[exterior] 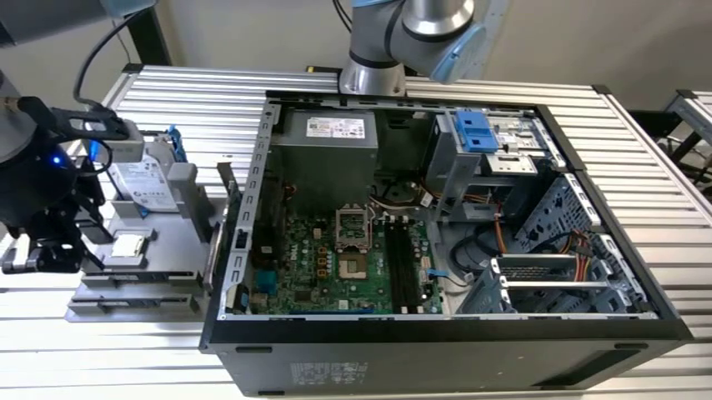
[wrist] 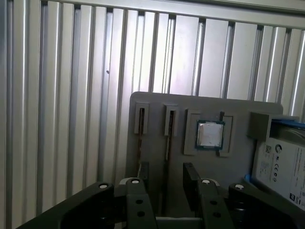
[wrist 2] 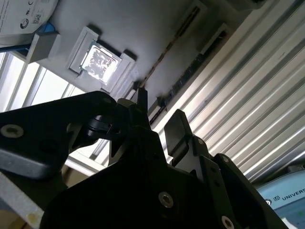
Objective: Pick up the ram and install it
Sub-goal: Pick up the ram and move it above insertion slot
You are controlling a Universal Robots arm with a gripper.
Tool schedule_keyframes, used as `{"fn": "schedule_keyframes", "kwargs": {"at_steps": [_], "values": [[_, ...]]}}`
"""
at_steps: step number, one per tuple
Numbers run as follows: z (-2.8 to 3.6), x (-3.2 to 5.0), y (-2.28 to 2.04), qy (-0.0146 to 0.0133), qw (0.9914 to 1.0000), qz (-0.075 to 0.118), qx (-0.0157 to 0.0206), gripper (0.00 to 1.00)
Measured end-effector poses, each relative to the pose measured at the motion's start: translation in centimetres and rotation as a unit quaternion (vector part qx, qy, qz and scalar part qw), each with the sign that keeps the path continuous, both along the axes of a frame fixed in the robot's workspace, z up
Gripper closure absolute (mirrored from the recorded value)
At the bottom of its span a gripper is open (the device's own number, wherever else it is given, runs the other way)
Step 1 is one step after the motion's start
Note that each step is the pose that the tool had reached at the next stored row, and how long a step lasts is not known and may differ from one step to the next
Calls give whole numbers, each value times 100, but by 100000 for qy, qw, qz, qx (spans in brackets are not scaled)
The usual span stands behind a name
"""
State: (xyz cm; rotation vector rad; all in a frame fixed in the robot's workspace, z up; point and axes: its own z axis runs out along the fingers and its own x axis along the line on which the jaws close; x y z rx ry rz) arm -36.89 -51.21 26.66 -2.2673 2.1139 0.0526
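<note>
A table (exterior: 645, 142) topped with long ribbed metal slats takes up most of the exterior view, pale silver strips lying side by side with narrow dark grooves between them. In the first wrist view the slats (wrist: 57, 95) look evenly grey, while in the second wrist view they catch strong light and shine in white streaks. Behind the table rises a plain beige wall (exterior: 245, 33), with a black post (exterior: 146, 33) in front of it toward the exterior view's left. At the exterior view's right edge, the corner of a second slatted table (exterior: 696, 104) stands apart from the first.

Ribbed metal table (exterior: 645, 167); atop it open computer case (exterior: 445, 358); grey fixture (exterior: 145, 287)
</note>
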Motion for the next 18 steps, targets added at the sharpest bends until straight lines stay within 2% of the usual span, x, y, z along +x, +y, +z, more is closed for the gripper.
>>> {"fn": "schedule_keyframes", "kwargs": {"at_steps": [8, 15, 18], "values": [[-78, 0, -39, -4, 99996, -852, 4, 0], [-142, 0, -46, 0, 99996, -870, 5, 0], [-149, 0, -47, -80, 99996, -865, -9, 0]]}}
